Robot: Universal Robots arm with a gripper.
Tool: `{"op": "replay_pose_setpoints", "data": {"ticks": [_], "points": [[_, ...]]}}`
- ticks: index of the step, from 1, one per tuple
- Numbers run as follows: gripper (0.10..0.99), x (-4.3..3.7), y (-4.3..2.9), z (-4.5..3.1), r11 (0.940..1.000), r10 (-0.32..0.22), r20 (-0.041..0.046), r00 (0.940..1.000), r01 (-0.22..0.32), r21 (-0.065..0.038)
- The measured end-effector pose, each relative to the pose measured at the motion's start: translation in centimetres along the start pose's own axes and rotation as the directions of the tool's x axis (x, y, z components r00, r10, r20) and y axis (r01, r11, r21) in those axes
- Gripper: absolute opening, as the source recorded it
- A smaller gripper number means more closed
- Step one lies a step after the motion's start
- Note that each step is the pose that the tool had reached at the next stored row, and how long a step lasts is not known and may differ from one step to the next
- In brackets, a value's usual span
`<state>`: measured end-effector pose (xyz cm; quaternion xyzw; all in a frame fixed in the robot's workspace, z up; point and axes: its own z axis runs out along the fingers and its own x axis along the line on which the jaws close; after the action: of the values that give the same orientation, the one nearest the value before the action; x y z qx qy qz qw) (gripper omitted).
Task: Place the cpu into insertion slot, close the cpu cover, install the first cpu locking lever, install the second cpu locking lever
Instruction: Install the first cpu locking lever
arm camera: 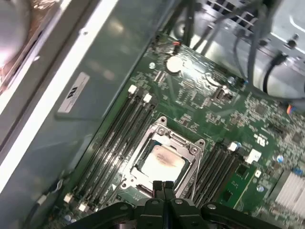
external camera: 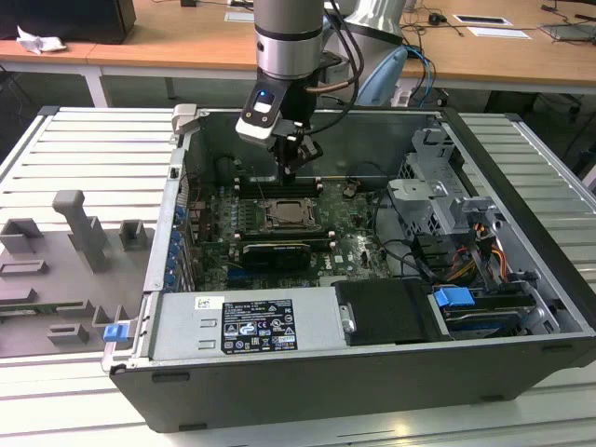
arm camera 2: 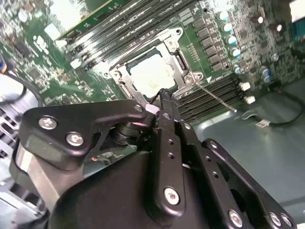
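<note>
Cpu [arm camera: 161, 163] lay framed by lowered cpu cover [arm camera: 177, 135]. Gripper [arm camera: 162, 185] hovered just above, fingers pressed together, holding nothing. Chip judged light, rigid, fragile; best held by side edges.

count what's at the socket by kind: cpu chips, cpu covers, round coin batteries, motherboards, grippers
cpu: 1
cpu cover: 1
coin battery: 1
green motherboard: 1
gripper: 1
total: 5
</note>
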<state>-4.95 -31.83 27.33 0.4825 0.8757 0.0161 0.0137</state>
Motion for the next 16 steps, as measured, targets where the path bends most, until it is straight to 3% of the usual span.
{"op": "replay_pose_setpoints", "data": {"ticks": [2, 4, 6, 8, 10, 11, 13, 16], "points": [[0.106, 0.0, 0.0, 0.0, 0.9991, -0.044, -0.0018, 0.999, 0.044, 0.0], [0.106, 0.0, 0.0, 0.0, 0.9913, -0.132, -0.0054, 0.9913, 0.132, -0.001], [0.106, 0.0, 0.0, 0.0, 0.9857, -0.168, -0.0068, 0.9857, 0.168, -0.002], [0.106, 0.0, 0.0, 0.0, 0.9734, -0.229, -0.0093, 0.9733, 0.229, -0.003], [0.106, 0.0, 0.0, 0.0, 0.9652, -0.262, -0.0105, 0.9651, 0.262, -0.004], [0.106, 0.0, 0.0, 0.0, 0.9557, -0.294, -0.0118, 0.9556, 0.294, -0.004], [0.106, 0.0, 0.0, 0.0, 0.945, -0.327, -0.0131, 0.9449, 0.327, -0.005], [0.106, 0.0, 0.0, 0.0, 0.9231, -0.385, -0.0153, 0.923, 0.384, -0.006]]}}
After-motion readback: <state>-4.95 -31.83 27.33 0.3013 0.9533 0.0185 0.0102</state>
